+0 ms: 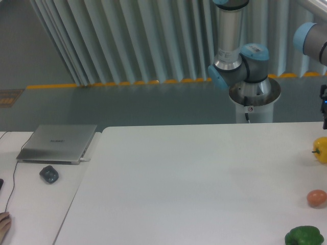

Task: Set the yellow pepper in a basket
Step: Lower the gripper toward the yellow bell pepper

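The yellow pepper [321,149] lay on its side at the right edge of the table [194,178], cut by the frame, with the orange-red fruit [317,198] and green pepper [304,236] nearer the camera. The gripper [324,109] hung just above the yellow pepper, apparently positioned for a descent; whether its fingers were spread or pressed together could not be told. No basket was visible.
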You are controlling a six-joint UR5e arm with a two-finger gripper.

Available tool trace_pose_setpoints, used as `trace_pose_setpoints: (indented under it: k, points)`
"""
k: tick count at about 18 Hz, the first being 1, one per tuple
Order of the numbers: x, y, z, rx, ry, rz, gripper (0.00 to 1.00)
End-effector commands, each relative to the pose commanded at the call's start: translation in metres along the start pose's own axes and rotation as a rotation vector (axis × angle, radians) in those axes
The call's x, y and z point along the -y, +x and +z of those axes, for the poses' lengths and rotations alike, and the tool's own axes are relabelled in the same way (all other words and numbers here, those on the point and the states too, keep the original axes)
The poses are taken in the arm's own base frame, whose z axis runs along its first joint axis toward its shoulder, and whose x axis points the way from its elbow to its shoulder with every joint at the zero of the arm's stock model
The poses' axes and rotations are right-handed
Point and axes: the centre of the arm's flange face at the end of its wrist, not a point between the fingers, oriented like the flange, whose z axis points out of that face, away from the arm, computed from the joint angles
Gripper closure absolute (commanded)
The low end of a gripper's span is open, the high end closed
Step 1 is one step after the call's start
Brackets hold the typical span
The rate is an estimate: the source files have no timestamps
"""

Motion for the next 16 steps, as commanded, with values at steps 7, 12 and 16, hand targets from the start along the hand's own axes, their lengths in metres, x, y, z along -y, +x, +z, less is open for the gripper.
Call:
trace_pose_setpoints:
  k: [7,12,16]
  points:
    - [0.007,0.001,0.008,-0.011,0.017,0.007,0.00]
    - [0.007,0.001,0.020,-0.015,0.011,-0.014,0.00]
    - [0.007,0.003,0.023,0.000,0.000,-0.075,0.00]
